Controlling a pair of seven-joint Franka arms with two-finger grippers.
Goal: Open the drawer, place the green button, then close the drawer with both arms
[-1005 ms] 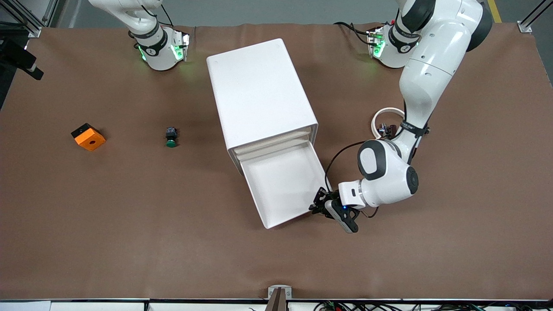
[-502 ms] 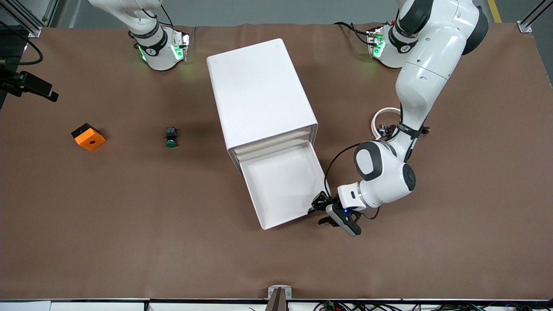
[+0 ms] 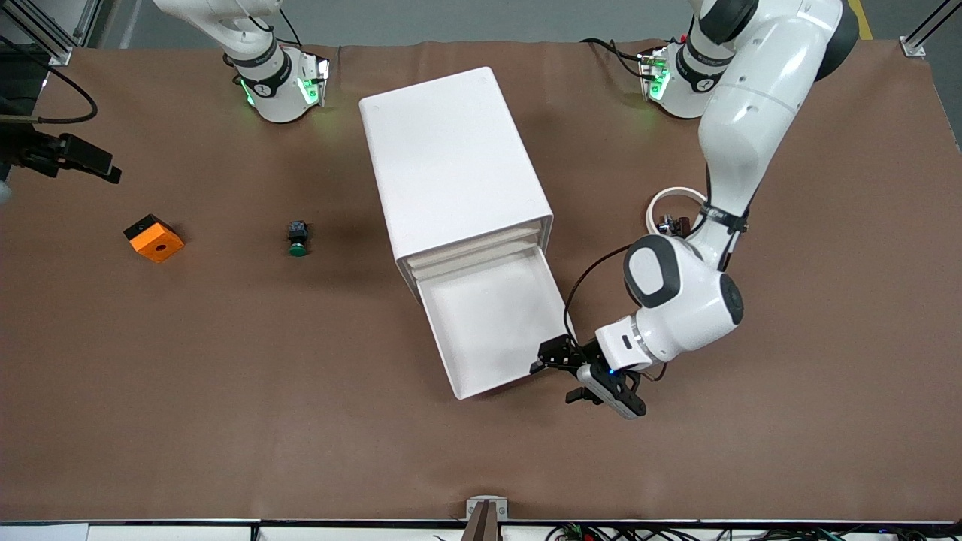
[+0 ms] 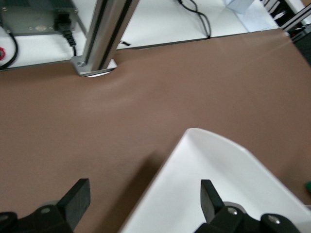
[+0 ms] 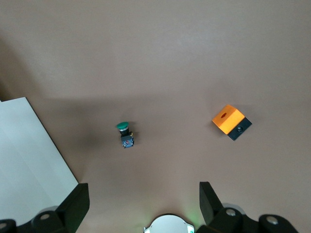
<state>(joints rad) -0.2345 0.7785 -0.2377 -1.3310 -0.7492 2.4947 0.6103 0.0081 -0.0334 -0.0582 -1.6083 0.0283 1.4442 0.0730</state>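
Observation:
The white cabinet stands mid-table with its lowest drawer pulled out and nothing in it. My left gripper is open at the drawer's front corner toward the left arm's end. In the left wrist view the drawer's rounded rim lies between the spread fingers, untouched. The green-capped button lies on the mat toward the right arm's end, apart from the cabinet. My right gripper is open and hangs high above the mat, looking down on the button.
An orange block with a hole lies past the button, nearer the right arm's end of the table. A white arc with small black parts sits by the left arm. A black part with a cable juts in at the right arm's end.
My left gripper has opened and let go of the drawer's front, drawing back a little. The black part at the right arm's end has moved farther into view.

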